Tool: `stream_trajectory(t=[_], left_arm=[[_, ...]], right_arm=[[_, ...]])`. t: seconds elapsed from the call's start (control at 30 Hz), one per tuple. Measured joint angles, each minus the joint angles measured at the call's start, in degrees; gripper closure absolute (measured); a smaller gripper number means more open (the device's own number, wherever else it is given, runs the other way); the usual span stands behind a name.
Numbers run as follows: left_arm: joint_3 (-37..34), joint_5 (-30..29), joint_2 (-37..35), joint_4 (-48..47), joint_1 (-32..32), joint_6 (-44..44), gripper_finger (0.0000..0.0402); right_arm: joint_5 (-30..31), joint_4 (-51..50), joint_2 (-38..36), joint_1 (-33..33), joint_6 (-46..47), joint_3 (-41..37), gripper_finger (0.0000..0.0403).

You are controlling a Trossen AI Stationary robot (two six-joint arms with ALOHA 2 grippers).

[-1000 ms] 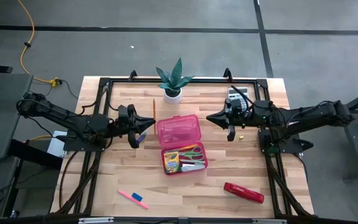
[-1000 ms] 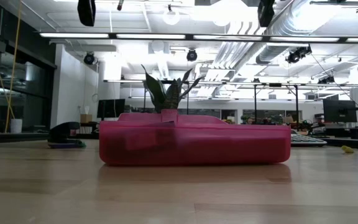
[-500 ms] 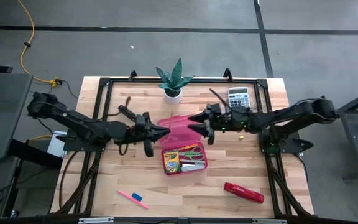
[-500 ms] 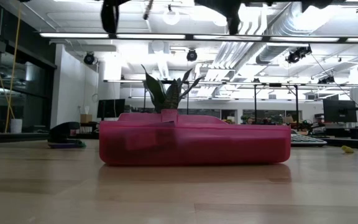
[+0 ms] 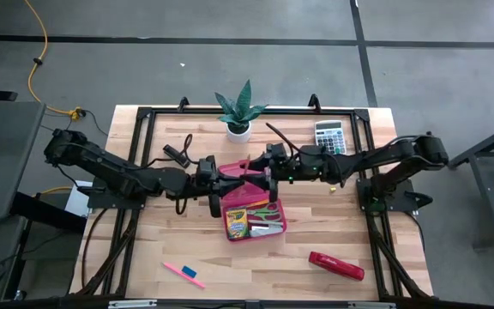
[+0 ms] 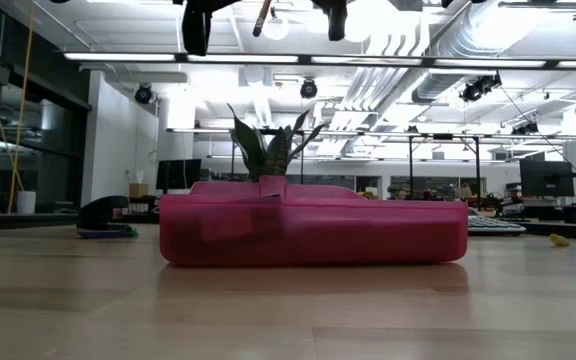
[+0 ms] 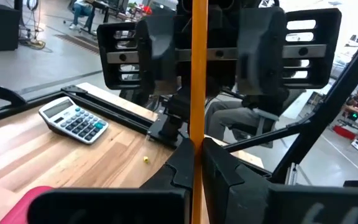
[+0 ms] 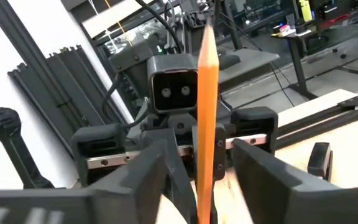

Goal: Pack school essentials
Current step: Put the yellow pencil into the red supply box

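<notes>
Over the open pink case's lid (image 5: 234, 165), my left gripper (image 5: 232, 178) is shut on the orange pencil (image 7: 197, 68). My right gripper (image 5: 262, 168) faces it from the table's right. Its fingers (image 8: 160, 168) are open on either side of the pencil (image 8: 206, 93) without touching it. The case's tray (image 5: 280, 225) holds the crayon box (image 5: 237, 221) and the green-handled scissors (image 5: 264, 209). The pink marker (image 5: 175, 270) and the blue eraser (image 5: 190, 273) lie on the table at the near left. My left gripper pinches the pencil's shaft (image 7: 197, 124) between its two fingers. The fingers come level from the table's left and lie across the pencil. The pencil is lifted clear above the case lid and sticks out on both sides of the fingers.
A grey calculator (image 5: 328, 135) lies at the far right and a potted plant (image 5: 238, 112) stands at the far middle. A red stapler (image 5: 336, 265) is at the near right. A small yellow piece (image 5: 332, 184) lies right of the case.
Both grippers have come together over the case lid. My left gripper has carried the pencil toward the table's right. My right gripper has gone toward the table's left until its fingers stand on either side of the pencil.
</notes>
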Motion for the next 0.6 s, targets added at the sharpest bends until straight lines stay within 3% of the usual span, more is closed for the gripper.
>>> stream_trajectory(t=[0.2, 0.43, 0.6], left_arm=[[0.0, 0.0, 0.0, -0.6, 0.0, 0.0, 0.0401], [0.0, 1.6, -0.3, -1.5, 0.0, 0.1, 0.0388], [0.0, 1.9, -5.6, -8.8, 0.0, 0.0, 0.0345]], right_arm=[[-1.2, -0.9, -0.2, -0.2, -0.6, 0.0, 0.0385], [-2.3, -3.4, -1.1, -0.5, -0.7, 0.0, 0.0393], [-2.5, -14.4, -6.1, -1.9, -2.4, 0.0, 0.0397]])
